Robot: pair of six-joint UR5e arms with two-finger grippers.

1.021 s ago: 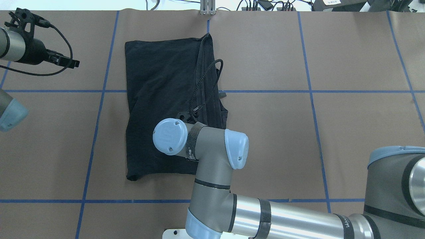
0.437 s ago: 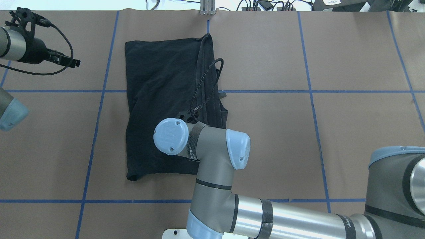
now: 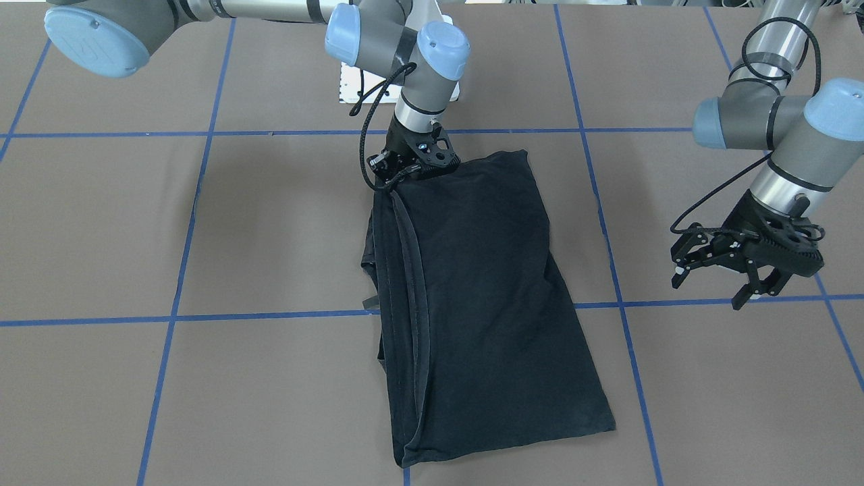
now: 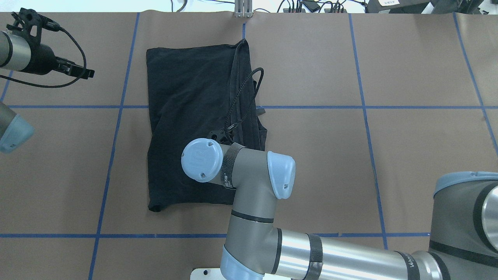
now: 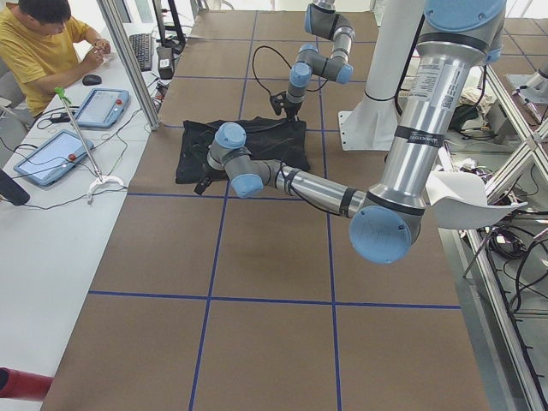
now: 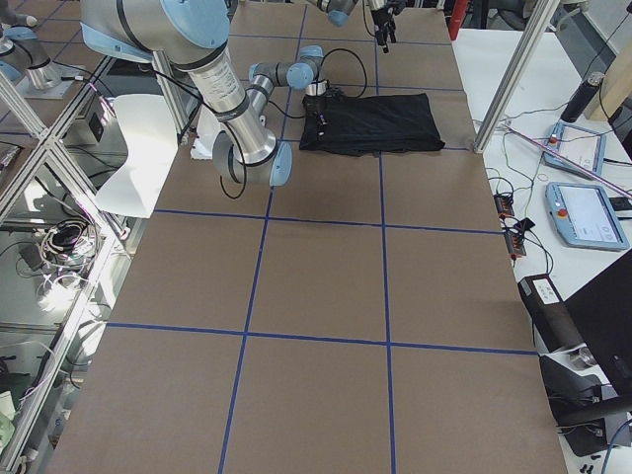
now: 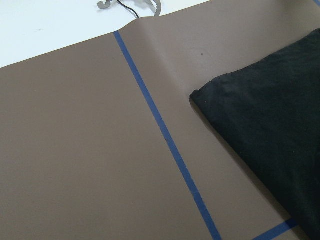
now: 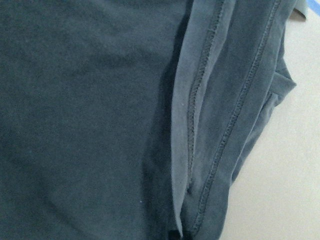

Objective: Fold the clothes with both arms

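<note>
T-shirt: the T-shirt (image 3: 486, 283) lies flat mid-table (image 3: 202, 236), folded lengthwise into a long band that crosses a blue tape line (image 3: 202, 315). The print is not showing.
Layered edge: stacked hems (image 8: 200, 110) run along the band's side toward the robot's right.
Right gripper: the right gripper (image 3: 413, 165) sits low at the robot-side end of that layered edge. Its fingers are lost against the black cloth, but they are closing on it.
Left gripper: the left gripper (image 3: 714, 283) hovers beside the shirt, off the cloth, with its fingers spread wide and nothing held.
Reasoning: the hemmed corner probably lets one pinch catch every ply. The left wrist camera frames the far corner (image 7: 200, 95), which suggests the left arm is staged to take it for a crosswise fold.
Risk: a lower ply could slip free.
</note>
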